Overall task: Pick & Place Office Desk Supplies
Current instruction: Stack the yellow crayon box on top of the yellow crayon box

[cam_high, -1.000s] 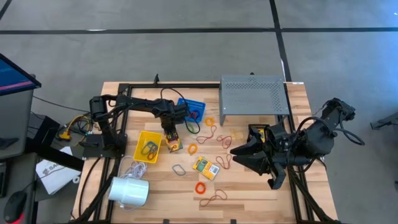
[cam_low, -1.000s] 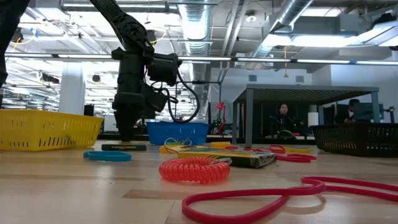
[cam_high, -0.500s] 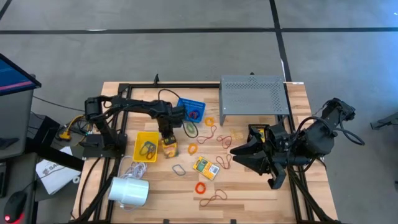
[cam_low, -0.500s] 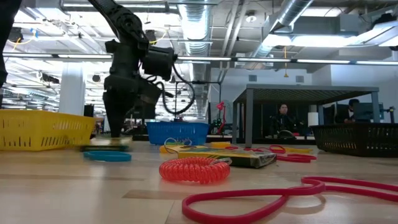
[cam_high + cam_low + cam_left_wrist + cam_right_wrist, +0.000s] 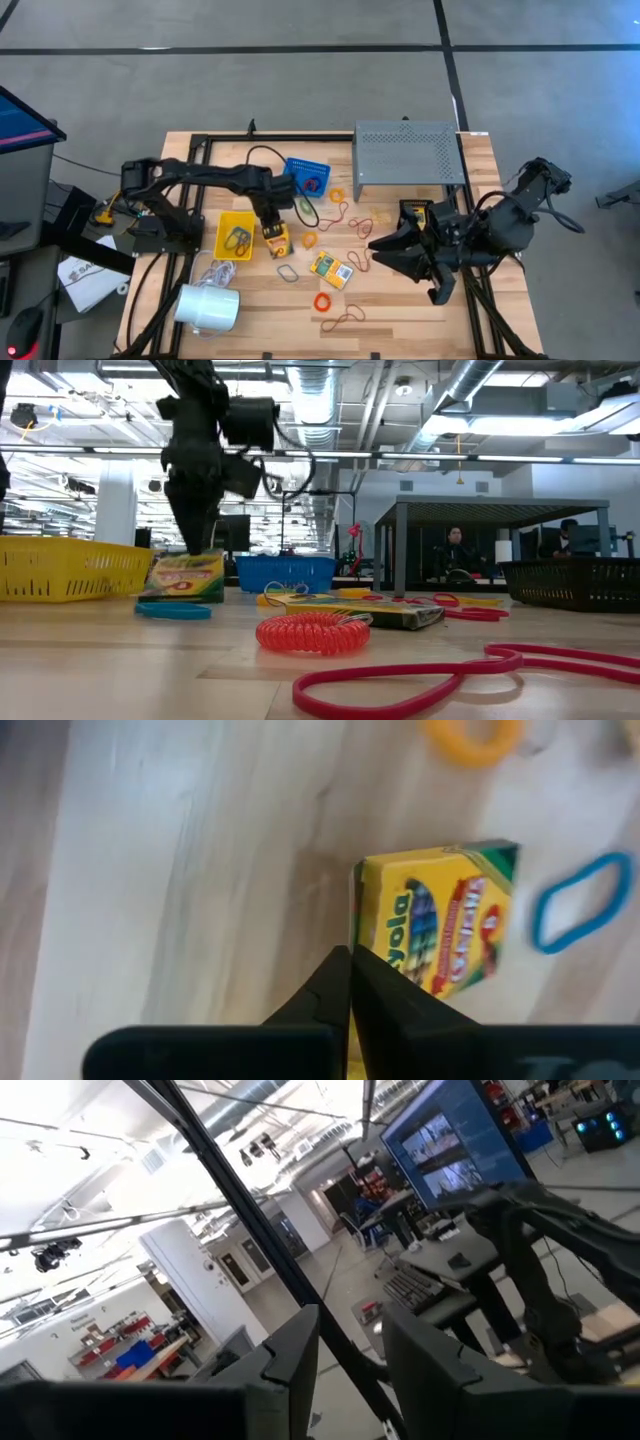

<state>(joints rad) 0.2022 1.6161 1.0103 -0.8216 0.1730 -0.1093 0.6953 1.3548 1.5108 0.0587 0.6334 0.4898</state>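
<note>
Grey floor; exposed ducts — fluorescent strips.

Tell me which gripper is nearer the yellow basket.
Left. The left gripper, pinching a crayon box, sits just beside the yellow basket. The right gripper waits far across the table, past the scattered rubber bands.

Yellow-and-green crayon box in my black left hand; blue band, orange ring, pale striped wooden worktop, yellow basket.
</note>
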